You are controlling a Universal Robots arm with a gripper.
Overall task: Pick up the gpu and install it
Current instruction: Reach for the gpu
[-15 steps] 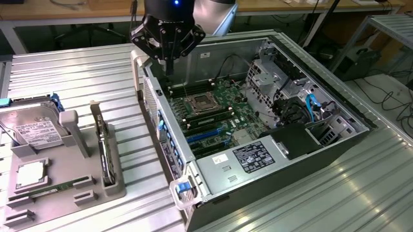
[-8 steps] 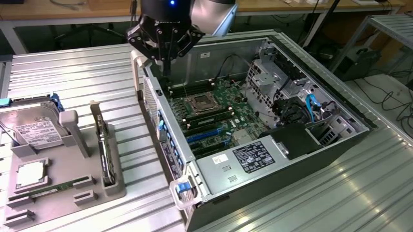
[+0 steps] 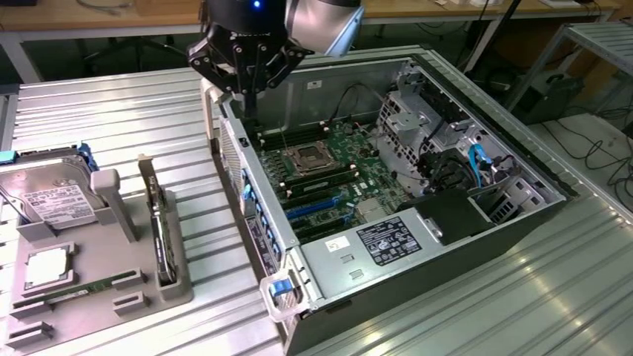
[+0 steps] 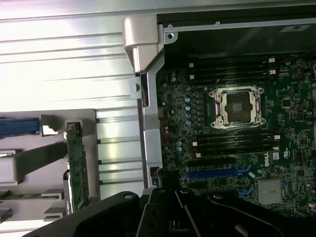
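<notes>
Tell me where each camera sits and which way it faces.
Exterior view: raised off the arm, looking obliquely down on the open silver computer case; the arm's wrist and shut black gripper show.
Wrist view: on the wrist, looking down past the gripper at the case's edge.
Shared: the square metal CPU socket and the thin green-and-black gpu card standing in a grey holder.

Ribbed metal tabletop (image 3: pixel 118 111), wooden bench (image 3: pixel 59 18) behind, floor cables (image 3: pixel 594 148)
</notes>
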